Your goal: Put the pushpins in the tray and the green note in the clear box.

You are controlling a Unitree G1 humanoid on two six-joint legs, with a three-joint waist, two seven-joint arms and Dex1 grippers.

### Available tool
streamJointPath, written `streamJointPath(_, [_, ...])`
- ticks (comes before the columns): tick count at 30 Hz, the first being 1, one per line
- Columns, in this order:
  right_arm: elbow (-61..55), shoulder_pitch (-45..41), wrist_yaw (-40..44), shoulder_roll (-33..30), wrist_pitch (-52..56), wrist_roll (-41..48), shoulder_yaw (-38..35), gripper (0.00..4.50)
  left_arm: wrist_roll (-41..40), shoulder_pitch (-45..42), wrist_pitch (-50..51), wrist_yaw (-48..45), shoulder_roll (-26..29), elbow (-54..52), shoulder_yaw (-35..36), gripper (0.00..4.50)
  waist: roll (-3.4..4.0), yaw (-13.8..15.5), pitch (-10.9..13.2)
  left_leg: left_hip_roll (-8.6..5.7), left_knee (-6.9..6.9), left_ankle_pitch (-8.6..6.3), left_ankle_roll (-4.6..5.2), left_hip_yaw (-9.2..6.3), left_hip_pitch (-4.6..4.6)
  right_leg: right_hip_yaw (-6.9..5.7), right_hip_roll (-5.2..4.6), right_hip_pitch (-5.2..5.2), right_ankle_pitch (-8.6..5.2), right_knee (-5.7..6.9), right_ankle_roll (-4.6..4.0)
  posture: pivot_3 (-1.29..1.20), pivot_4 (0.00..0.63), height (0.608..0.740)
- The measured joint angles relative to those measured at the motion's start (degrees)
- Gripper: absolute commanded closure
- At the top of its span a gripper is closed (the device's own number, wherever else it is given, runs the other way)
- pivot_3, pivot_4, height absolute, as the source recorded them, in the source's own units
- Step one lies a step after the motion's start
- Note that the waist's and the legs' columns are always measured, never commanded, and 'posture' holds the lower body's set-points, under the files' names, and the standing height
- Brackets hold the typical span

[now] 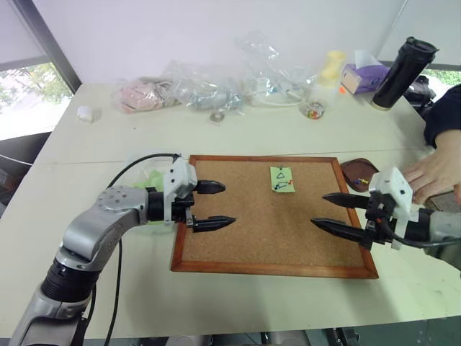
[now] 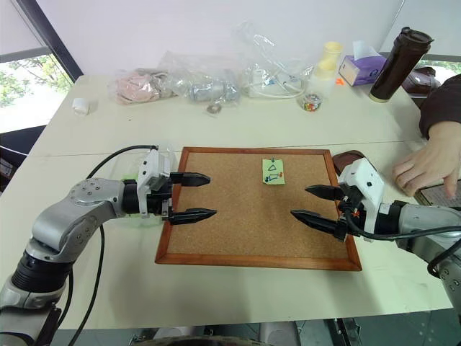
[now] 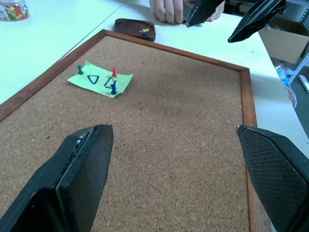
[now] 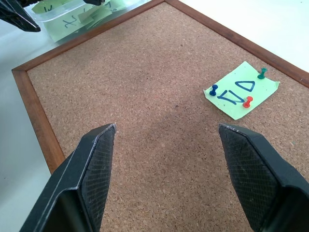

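Cork board (image 1: 274, 216) is lying under both arms as I'm holding the left end effector (image 1: 215, 206) and the right end effector (image 1: 331, 213) wide apart and empty above it. I'm seeing the green note (image 1: 282, 179) pinned near the far edge by three pushpins (image 3: 114, 72), the tray (image 3: 134, 28) just past the right corner, the clear box (image 4: 72, 14) off the left edge. Those tiny heads could be slipping or tearing paper if I'm pinching off-centre.
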Motion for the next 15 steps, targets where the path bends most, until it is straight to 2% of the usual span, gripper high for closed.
streamJointPath(15, [1.39, -2.03, 0.81, 0.29, -0.45, -1.61, 2.64, 1.04, -0.44, 0.35, 1.28, 1.23, 0.27, -0.14, 0.83, 0.02, 0.0, 0.03, 0.0, 0.0, 0.0, 0.0, 0.0, 0.0, 0.0, 0.0, 0.0, 0.0, 0.0, 0.0, 0.0, 0.0, 0.15, 0.74])
